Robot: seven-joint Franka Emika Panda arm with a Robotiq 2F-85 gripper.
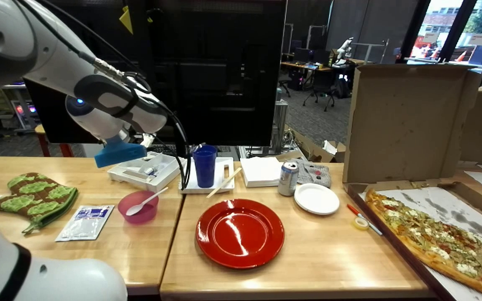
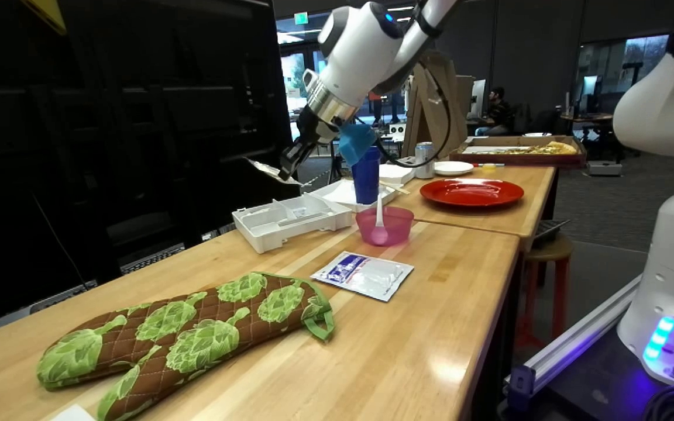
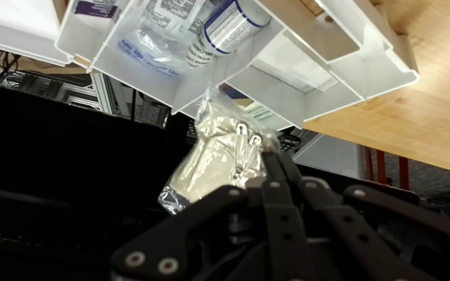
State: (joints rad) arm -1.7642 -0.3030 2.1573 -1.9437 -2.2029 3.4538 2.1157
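Observation:
My gripper (image 3: 279, 156) is shut on the edge of a clear plastic packet (image 3: 213, 164). The packet holds folded beige material and safety pins. In an exterior view, the gripper (image 2: 289, 165) points down, with the shiny packet (image 2: 268, 171) hanging at its fingertips. The packet is above the back edge of the table, by a white divided case (image 2: 290, 219). In the wrist view, the case (image 3: 328, 103) holds a small roll, sachets and flat packets in its compartments. In an exterior view, a blue bracket (image 1: 119, 154) hides the gripper's fingers above the case (image 1: 170, 169).
A blue cup (image 1: 205, 167) stands in a white tray (image 1: 186, 190) beside the case. A pink bowl (image 1: 144, 211) with a white spoon, foil sachet (image 1: 85, 223), oven mitt (image 1: 36, 200), red plate (image 1: 240, 233), can (image 1: 288, 179) and pizza box (image 1: 408, 125) are around. Dark monitors (image 1: 207, 83) stand behind.

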